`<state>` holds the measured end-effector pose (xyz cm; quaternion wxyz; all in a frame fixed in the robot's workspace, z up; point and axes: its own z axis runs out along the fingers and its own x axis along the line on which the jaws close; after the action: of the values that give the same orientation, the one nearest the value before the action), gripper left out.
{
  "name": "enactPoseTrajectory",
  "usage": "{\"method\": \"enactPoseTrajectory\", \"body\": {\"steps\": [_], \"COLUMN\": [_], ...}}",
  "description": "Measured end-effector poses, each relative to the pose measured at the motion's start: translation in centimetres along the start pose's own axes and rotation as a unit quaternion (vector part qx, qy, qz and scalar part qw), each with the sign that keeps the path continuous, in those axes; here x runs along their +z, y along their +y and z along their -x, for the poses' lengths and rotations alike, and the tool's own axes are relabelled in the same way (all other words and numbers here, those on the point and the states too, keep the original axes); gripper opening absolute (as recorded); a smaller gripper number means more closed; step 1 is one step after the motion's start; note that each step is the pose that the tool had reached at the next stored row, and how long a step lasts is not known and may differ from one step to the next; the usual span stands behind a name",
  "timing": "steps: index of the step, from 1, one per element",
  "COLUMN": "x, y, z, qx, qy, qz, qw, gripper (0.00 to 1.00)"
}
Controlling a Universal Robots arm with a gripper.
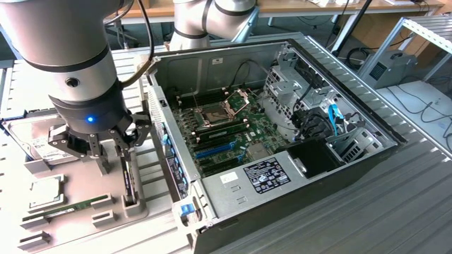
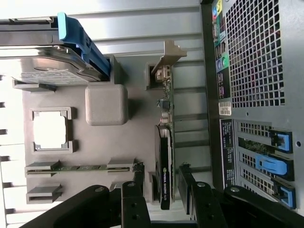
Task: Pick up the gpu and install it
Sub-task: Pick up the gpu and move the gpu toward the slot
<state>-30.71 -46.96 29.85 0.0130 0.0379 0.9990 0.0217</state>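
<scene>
The gpu (image 2: 165, 161) is a thin black card with a green board edge and a pale metal bracket (image 2: 167, 57) at its far end. It stands on edge in a grey holder (image 1: 129, 203) beside the computer case. My gripper (image 2: 161, 194) is open and hangs low over the card's near end. One black finger (image 2: 137, 190) stands on each side of the card, with a gap between each and the card. In the exterior view the gripper (image 1: 118, 159) is just above the upright gpu (image 1: 127, 177).
The open computer case (image 1: 367, 124) lies at the exterior view's right, with its motherboard and blue slots (image 1: 211, 151) exposed. On the grey fixture plate (image 2: 137, 128) are a hard drive (image 2: 47, 71), a processor (image 2: 50, 130) and a green memory stick (image 2: 80, 167).
</scene>
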Motion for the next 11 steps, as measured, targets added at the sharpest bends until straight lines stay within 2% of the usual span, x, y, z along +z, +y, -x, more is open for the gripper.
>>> {"method": "enactPoseTrajectory", "body": {"steps": [7, 11], "x": [0.43, 0.72], "y": [0.32, 0.32], "z": [-0.47, -0.35], "qx": [0.000, 0.000], "qy": [0.0000, 0.0001], "qz": [0.0000, 0.0000], "qw": [1.0000, 1.0000], "gripper": [0.42, 0.42]}}
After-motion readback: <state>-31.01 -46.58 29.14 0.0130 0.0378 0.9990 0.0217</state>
